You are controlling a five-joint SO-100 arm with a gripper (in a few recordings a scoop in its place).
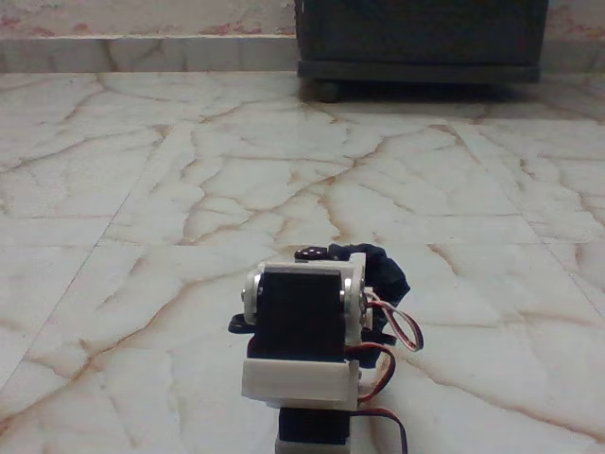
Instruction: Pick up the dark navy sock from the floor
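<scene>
Black servo blocks and white printed brackets of the arm [302, 326] hide most of the claw [364, 274] in the fixed view, low in the middle of the frame; whether its fingers are wide, narrow or closed on anything cannot be told from this angle. Just behind and to the right of the arm's top bracket, a bunched lump of soft dark navy fabric, the sock [383, 268], is seen, pressed close against the arm's far end. Whether it is lifted or resting on the tiles cannot be judged. A small black part is seen jutting out at the arm's left side, low over the tiles. Red, white and black wires [402, 331] are looped out from the arm's right side. All around, the glossy cream-white marble floor [142, 189] with brown-orange veins and thin grout lines is spread. At the upper right of the frame, a dark cabinet [421, 38] is set against the wall, on a small round foot.
</scene>
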